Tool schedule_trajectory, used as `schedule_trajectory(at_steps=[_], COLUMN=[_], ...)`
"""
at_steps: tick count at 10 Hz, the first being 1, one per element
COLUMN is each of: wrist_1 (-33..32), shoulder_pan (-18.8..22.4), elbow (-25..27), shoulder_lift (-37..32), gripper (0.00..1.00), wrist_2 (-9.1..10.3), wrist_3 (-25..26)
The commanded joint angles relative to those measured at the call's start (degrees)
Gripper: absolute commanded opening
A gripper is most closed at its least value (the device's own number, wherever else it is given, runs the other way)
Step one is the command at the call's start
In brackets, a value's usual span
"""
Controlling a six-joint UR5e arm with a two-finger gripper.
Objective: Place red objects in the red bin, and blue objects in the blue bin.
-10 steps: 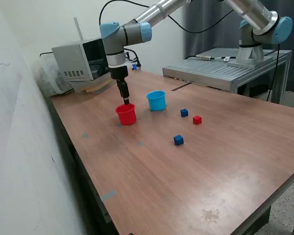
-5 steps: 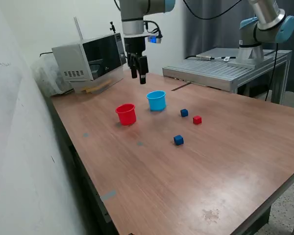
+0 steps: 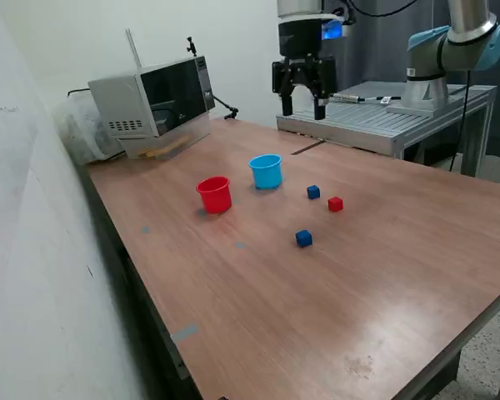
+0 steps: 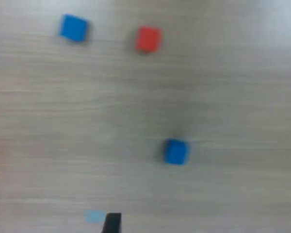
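Exterior view first, working from the near edge of the brown wood-grain table [image 3: 375,283] towards the back: nearest lies a tiny dark blue cube [image 3: 303,238], alone on open wood. Farther back sit a tiny solid red cube [image 3: 335,203] and, just beside it on the exterior view's left, a second tiny dark blue cube [image 3: 313,192]; the two are near each other but apart. Only one red cube shows on the table. Beyond them stand the small bright red plastic cup [image 3: 214,194] and the small sky-blue plastic cup [image 3: 266,171], upright, close together, not touching. I cannot see into either cup. At the back are a grey microwave oven [image 3: 150,100] and a grey metal platform [image 3: 375,117].

High above the far side hangs the black two-finger gripper [image 3: 302,98], its fingers spread apart with nothing between them, well clear of every cube.

Seen from the wrist camera, blurred, all three cubes lie on the wood: one blue cube [image 4: 175,151], the red one [image 4: 148,39] and the other blue one [image 4: 73,27].

My reading is that the arm is between picks, empty and looking down to choose a cube. The next move calls for bringing the spread fingers straight down around one cube. The lone near blue one looks easiest; the pair farther back leaves less room, so the fingers would need to straddle one without nudging its neighbour.
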Motion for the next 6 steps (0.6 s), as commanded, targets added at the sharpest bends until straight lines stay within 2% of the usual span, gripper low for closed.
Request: schedule_trajectory(at_steps=[1,3,6], wrist_1=[-2.93,-5.49,-6.73], shoulder_pan=[5.99,6.71,6.36], elbow=[2.12,1.86,0.63], shoulder_lift=[1.14,5.96,10.98], gripper=[1.0,1.0,1.0], wrist_2=[2.77,2.42,1.46], wrist_3=[1.26,6.17,6.27])
